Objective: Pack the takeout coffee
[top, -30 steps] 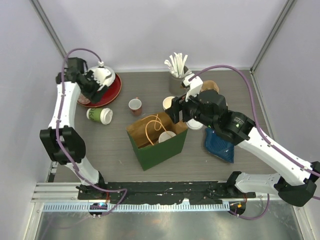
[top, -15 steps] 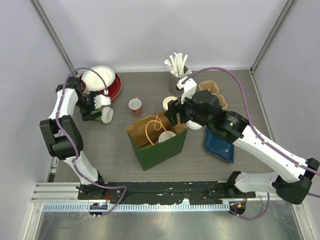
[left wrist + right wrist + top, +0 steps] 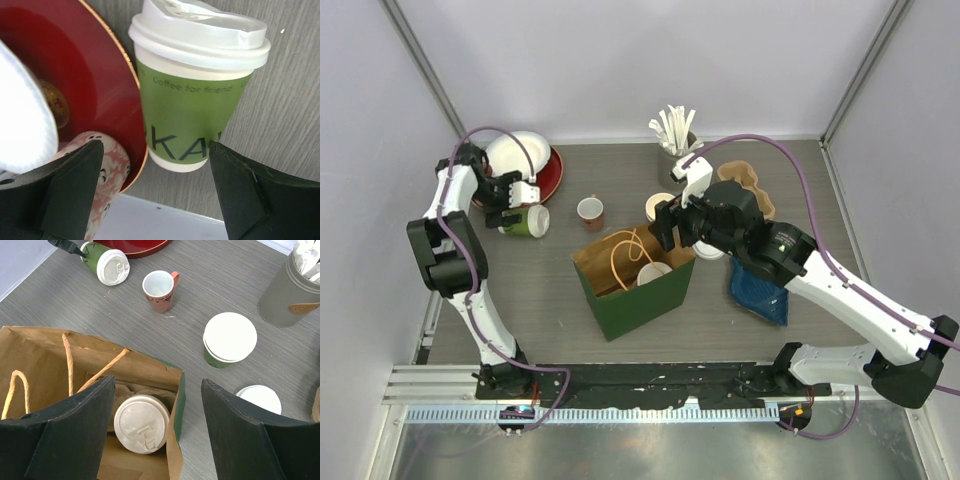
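On my left wrist feed the left jaws stand wide apart, one finger on either side of a green cup. The cup lies on its side on the worktop, with its white lid at the end farthest from the wrist. I can't tell whether either finger touches it. The cup's base end sits just beside the rim of the red plate. A pink tumbler shows at that rim, partly hidden behind one finger. A white bowl rests on the plate.

From above, I see the left arm stretched along the worktop's left edge, with this cup between the plate and a red-and-white cup.

On my right wrist feed the right jaws hang apart over the open bag, with nothing between them. A second cup, lidded, stands upright inside the bag near its right-hand corner. A third cup, green with a white top, stands on the worktop just beyond the bag. A loose lid lies flat near it. A grey straw holder stands further back. The overhead view also shows a blue pouch lying to the right of the bag, under the right arm.
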